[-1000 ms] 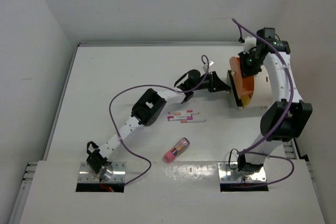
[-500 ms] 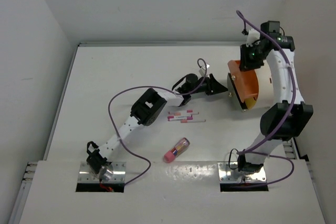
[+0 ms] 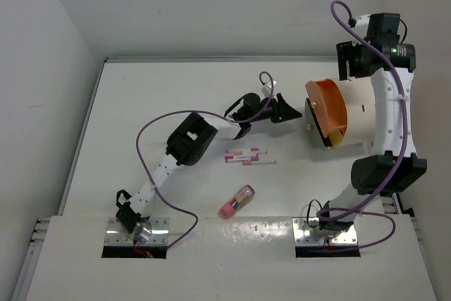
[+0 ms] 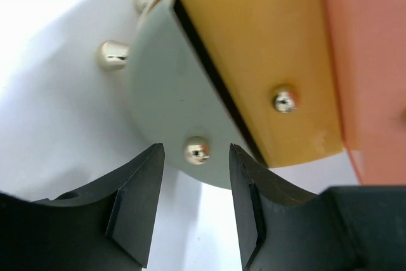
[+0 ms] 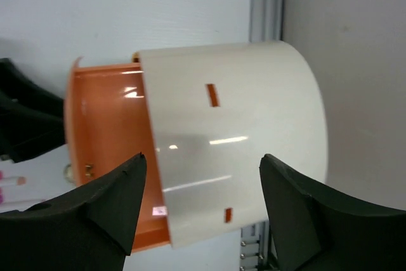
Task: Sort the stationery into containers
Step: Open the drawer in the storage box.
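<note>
The right gripper [image 5: 200, 168] has lifted off the large cream-white cylindrical drum with the orange end face [image 3: 356, 114] and now hangs above it, jaws spread wide and empty. The drum lies on its side at the far right of the white bench [image 3: 162, 96]. The left gripper [image 3: 292, 109] is also parted, with one small metal knob [image 4: 198, 150] just beyond its fingertips. Nothing is sorted yet: three thin white pens with pink marks [image 3: 248, 157] and one pink-ended clear tube [image 3: 237, 201] lie mid-bench. Four knobs show.
</note>
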`<action>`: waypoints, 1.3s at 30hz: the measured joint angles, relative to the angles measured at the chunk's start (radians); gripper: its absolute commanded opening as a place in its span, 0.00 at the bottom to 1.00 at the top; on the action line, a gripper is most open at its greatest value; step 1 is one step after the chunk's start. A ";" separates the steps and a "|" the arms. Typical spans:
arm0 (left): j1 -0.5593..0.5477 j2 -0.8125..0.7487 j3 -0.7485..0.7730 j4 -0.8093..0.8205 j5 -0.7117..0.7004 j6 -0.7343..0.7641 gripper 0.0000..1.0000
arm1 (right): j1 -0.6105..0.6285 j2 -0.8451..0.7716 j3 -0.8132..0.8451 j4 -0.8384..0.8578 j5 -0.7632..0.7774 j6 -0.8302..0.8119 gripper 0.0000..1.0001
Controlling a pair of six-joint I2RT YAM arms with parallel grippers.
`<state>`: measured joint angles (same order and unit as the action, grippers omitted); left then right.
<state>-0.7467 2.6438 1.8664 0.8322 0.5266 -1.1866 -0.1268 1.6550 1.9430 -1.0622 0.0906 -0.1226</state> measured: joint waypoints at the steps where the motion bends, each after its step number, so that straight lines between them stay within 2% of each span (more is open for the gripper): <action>1: 0.000 -0.013 -0.009 0.000 0.001 0.003 0.52 | -0.009 -0.005 0.000 0.000 0.019 -0.010 0.72; 4: 0.000 -0.050 -0.055 0.018 0.001 0.008 0.53 | -0.069 -0.008 0.003 -0.006 0.047 -0.031 0.73; 10: -0.006 -0.062 -0.121 0.067 0.001 -0.005 0.52 | -0.212 0.019 0.006 -0.048 0.050 -0.058 0.83; 15: -0.011 -0.062 -0.140 0.077 0.000 -0.015 0.52 | -0.258 0.053 0.006 -0.076 0.014 -0.081 0.91; 27: -0.032 -0.062 -0.137 0.115 0.000 -0.058 0.52 | -0.368 0.175 0.100 -0.138 -0.144 -0.109 0.93; 31: -0.032 -0.060 -0.134 0.128 -0.002 -0.078 0.51 | -0.396 0.187 0.106 -0.143 -0.200 -0.115 0.87; 33: -0.033 -0.050 -0.116 0.127 -0.003 -0.084 0.46 | -0.402 0.189 0.106 -0.146 -0.223 -0.117 0.77; 34: -0.033 -0.042 -0.100 0.127 -0.004 -0.089 0.40 | -0.404 0.190 0.106 -0.148 -0.233 -0.119 0.74; 35: -0.034 -0.031 -0.081 0.128 -0.005 -0.098 0.37 | -0.404 0.192 0.106 -0.149 -0.243 -0.119 0.66; 37: -0.035 -0.005 -0.040 0.126 -0.006 -0.109 0.31 | -0.404 0.195 0.106 -0.153 -0.263 -0.117 0.59; 38: -0.037 0.008 -0.022 0.123 -0.008 -0.115 0.31 | -0.404 0.196 0.106 -0.154 -0.274 -0.117 0.52; 39: -0.039 0.018 -0.008 0.119 -0.011 -0.117 0.31 | -0.404 0.197 0.106 -0.156 -0.281 -0.117 0.51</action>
<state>-0.7853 2.6621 1.8580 0.9512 0.5159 -1.3041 -0.5308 1.8519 2.0487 -1.2179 -0.1902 -0.2394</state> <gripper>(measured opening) 0.319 0.562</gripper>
